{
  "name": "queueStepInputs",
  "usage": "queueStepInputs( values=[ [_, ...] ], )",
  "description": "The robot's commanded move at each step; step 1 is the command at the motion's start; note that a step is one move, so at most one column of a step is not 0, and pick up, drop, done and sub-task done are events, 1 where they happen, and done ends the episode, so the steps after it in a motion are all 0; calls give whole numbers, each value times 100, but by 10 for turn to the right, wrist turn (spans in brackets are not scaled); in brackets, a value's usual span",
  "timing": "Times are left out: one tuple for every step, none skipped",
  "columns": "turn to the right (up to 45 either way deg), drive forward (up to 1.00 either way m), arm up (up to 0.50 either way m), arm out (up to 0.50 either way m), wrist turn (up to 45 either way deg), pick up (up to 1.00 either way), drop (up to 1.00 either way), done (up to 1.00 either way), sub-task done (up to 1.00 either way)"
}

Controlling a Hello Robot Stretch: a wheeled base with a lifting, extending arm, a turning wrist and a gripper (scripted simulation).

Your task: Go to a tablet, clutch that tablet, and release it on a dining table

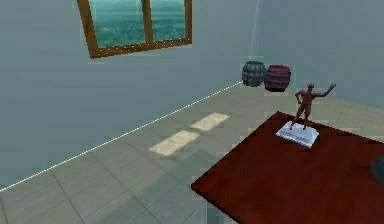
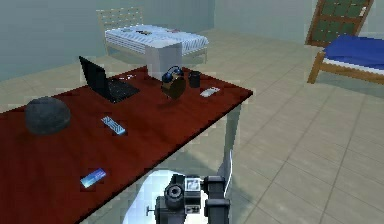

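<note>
step: closing in for the pick | tablet: likely the blue slab (image 2: 93, 179), flat at the table (image 2: 150, 130) near edge, easy reach | gripper (image 2: 165, 205): low beside that edge, probably lining up; cannot tell if it holds anything | laptop (image 2: 105, 80) farther back

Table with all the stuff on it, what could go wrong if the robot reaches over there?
1. The small flat blue thing lies right at the edge of the table; a nudge from the gripper might knock it off.
2. The remote and laptop lie close by, so a careless reach could bump them.
</note>
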Motion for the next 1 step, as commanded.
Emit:
queueStepInputs(
  values=[
    [0,0,0,0,450,0,0,0,0]
  ],
)
